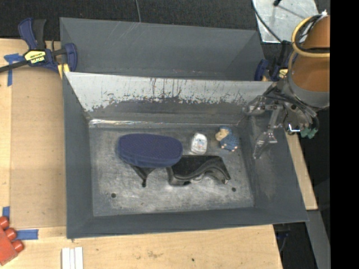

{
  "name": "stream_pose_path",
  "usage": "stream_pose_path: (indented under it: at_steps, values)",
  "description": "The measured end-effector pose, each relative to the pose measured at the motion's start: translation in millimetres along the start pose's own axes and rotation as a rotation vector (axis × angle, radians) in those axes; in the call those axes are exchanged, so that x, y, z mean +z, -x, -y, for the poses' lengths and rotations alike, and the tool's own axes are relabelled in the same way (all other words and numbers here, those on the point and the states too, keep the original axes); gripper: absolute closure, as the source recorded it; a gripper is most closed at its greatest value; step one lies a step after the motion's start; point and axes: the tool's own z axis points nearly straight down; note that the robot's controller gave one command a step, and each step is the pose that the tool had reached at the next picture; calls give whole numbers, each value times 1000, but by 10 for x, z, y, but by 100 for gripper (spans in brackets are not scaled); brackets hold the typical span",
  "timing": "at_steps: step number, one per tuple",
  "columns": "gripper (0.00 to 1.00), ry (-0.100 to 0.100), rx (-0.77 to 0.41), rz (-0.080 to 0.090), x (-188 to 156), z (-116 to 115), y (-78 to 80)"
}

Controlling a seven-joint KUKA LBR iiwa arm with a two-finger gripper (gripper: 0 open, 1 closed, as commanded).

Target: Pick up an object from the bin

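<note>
Dark-blue oval pad (pixel 148 149), the biggest candidate, lies farthest from my gripper (pixel 263 142), at the far side of the bin (pixel 168 94). My gripper hangs over the sloped side wall (pixel 275 172) with nothing in it that I can see. Whether it is spread or pressed together I cannot tell.

The pad looks broad and soft, so I judge a pinch could slide off its dome.

Nearer to me, a black curved piece (pixel 199 170) touches the pad's edge and seems tucked partly under it. Lifting either one might drag the other.

Closer still sits a white lump (pixel 198 143), and nearest to me a blue-and-tan figure (pixel 227 140). Both are small and apart from each other. A descent slightly off could knock one away, or close on bare metal.

Coming down where I hang now, I would strike the wall rather than the floor (pixel 168 198), so I must move inward. That floor is flat, scuffed grey metal, with open space all around the heap and steep walls on every side.
</note>
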Motion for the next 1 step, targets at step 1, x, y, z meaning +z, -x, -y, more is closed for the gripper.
stream_pose_path:
  at_steps: [1]
  values:
    - [0,0,20,0,1346,88,548]
